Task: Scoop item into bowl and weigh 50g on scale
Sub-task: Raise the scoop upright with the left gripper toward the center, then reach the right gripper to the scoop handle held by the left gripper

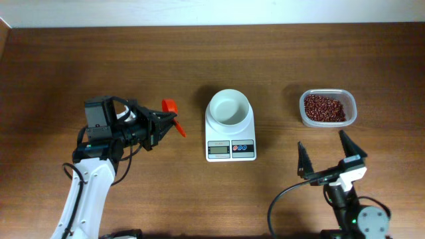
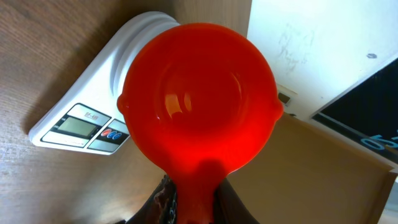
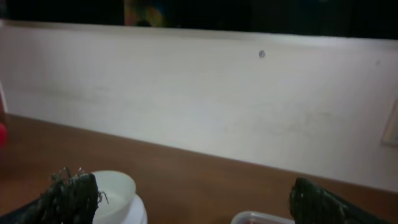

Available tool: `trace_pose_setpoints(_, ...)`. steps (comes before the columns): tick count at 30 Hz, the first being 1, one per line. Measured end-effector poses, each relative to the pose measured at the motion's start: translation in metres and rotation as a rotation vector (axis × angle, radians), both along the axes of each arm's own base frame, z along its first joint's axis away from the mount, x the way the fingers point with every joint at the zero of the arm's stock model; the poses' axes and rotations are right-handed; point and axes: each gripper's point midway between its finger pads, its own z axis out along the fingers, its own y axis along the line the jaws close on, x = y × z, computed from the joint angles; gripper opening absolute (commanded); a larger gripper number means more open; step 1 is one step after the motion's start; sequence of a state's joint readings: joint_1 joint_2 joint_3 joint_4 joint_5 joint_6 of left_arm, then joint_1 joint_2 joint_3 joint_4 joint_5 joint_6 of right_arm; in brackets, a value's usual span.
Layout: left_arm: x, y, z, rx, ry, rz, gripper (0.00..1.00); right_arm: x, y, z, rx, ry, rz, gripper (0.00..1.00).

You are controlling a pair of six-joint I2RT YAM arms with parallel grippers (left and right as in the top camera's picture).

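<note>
Overhead: my left gripper (image 1: 163, 124) is pinching the scoop (image 1: 170, 105) beside the scale (image 1: 230, 150), bowl (image 1: 229, 108) sitting on it; beans (image 1: 324, 107) are lying in the tub (image 1: 352, 109), far right; right gripper (image 1: 323, 143) hanging spread wide. Left wrist: scoop showing empty. Right wrist: bowl low left. Reaching across, I'm risking clipping the bowl.

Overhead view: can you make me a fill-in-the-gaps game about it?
The bowl sits on the ____.
The left claw holds a red ____.
The beans lie in a clear ____.
The right claw is wide ____.
Missing words: scale, scoop, tub, open.
</note>
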State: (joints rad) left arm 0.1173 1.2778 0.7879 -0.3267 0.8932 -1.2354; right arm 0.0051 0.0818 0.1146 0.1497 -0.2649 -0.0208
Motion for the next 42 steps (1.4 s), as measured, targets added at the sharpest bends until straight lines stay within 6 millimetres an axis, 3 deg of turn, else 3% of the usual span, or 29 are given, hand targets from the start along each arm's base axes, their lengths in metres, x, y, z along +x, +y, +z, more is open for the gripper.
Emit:
trace_pose_setpoints(3, 0.004, 0.003, -0.001, 0.017, -0.01, 0.016, 0.0, 0.003, 0.004, 0.036, 0.024, 0.061, 0.028, 0.99)
trace_pose_setpoints(6, 0.016, 0.008, 0.006, 0.046, -0.077, 0.04, 0.0, 0.027, 0.016, 0.066, 0.034, 0.213, 0.103, 0.99)
trace_pose_setpoints(10, 0.026, 0.014, 0.01, 0.077, -0.123, 0.075, 0.0, 0.059, 0.037, 0.076, 0.051, 0.438, 0.229, 0.99)
trace_pose_setpoints(12, 0.028, 0.018, 0.008, 0.098, -0.12, 0.097, 0.0, 0.079, 0.056, 0.078, 0.08, 0.567, 0.359, 0.99)
trace_pose_setpoints(15, 0.029, 0.02, 0.006, 0.106, -0.113, 0.106, 0.0, 0.1, 0.078, 0.084, 0.113, 0.625, 0.531, 0.99)
trace_pose_setpoints(18, 0.026, 0.015, 0.009, 0.088, -0.122, 0.077, 0.0, 0.106, 0.097, 0.066, 0.2, 0.734, 0.699, 0.95)
trace_pose_setpoints(19, 0.025, 0.014, 0.009, 0.086, -0.128, 0.065, 0.0, 0.108, 0.104, 0.058, 0.252, 0.783, 0.767, 0.74)
trace_pose_setpoints(20, 0.025, 0.013, 0.01, 0.09, -0.138, 0.053, 0.0, 0.112, 0.107, 0.053, 0.278, 0.802, 0.799, 0.59)
trace_pose_setpoints(22, 0.023, 0.012, 0.009, 0.098, -0.15, 0.036, 0.0, 0.119, 0.113, 0.038, 0.351, 0.88, 0.845, 0.46)
trace_pose_setpoints(25, 0.022, 0.011, 0.009, 0.109, -0.164, 0.017, 0.0, 0.124, 0.128, 0.014, 0.412, 1.002, 0.835, 0.47)
trace_pose_setpoints(28, 0.022, 0.014, 0.005, 0.134, -0.16, 0.024, 0.0, 0.12, 0.163, -0.004, 0.354, 1.061, 0.801, 0.52)
trace_pose_setpoints(33, 0.02, 0.022, -0.007, 0.155, -0.079, 0.085, 0.0, 0.096, 0.227, -0.027, 0.182, 1.085, 0.73, 0.52)
trace_pose_setpoints(38, 0.008, 0.022, -0.02, 0.105, 0.07, 0.133, 0.0, 0.076, 0.267, -0.03, 0.101, 1.049, 0.707, 0.54)
trace_pose_setpoints(42, 0.001, 0.014, -0.019, 0.035, 0.132, 0.126, 0.0, 0.067, 0.286, -0.03, 0.115, 1.052, 0.666, 0.54)
